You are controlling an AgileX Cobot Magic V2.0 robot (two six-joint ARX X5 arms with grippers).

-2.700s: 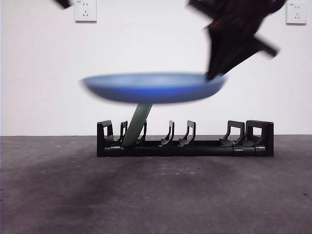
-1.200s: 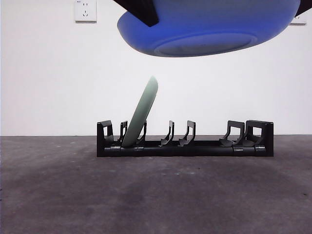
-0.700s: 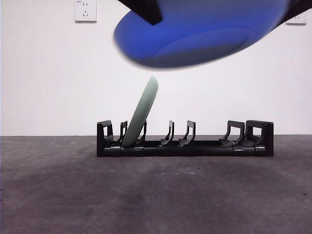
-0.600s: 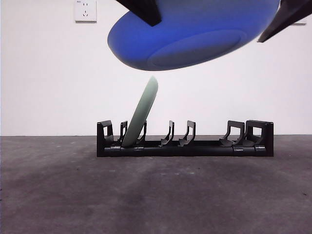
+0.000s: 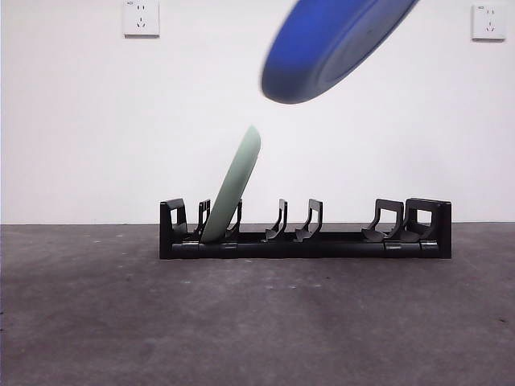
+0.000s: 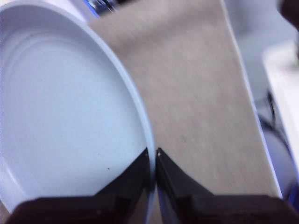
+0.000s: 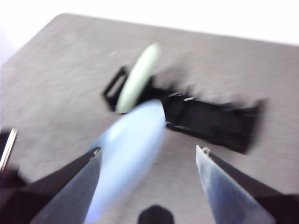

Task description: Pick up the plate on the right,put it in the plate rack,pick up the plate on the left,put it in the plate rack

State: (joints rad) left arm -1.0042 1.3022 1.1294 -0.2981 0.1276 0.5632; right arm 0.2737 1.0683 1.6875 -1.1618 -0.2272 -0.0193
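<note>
A blue plate [image 5: 334,40] hangs tilted high above the black plate rack [image 5: 338,241], its rim pointing down toward the left. My left gripper [image 6: 154,151] is shut on that plate's rim [image 6: 70,116]. My right gripper [image 7: 148,150] is open, its jaws spread wide on either side of the blue plate [image 7: 126,158] seen edge-on and blurred. A pale green plate [image 5: 235,185] leans upright in the slots near the rack's left end. The right wrist view shows the same rack [image 7: 215,121] and green plate [image 7: 138,77] below. Neither gripper shows in the front view.
The rack stands at the back of the grey table against a white wall with two sockets [image 5: 141,18] [image 5: 488,22]. In the left wrist view the table's edge [image 6: 243,93] runs alongside a white surface [image 6: 285,79].
The blue plate has tipped from nearly flat to steeply tilted and shifted right and up. The dark jaws seen at its edges have left the front view.
</note>
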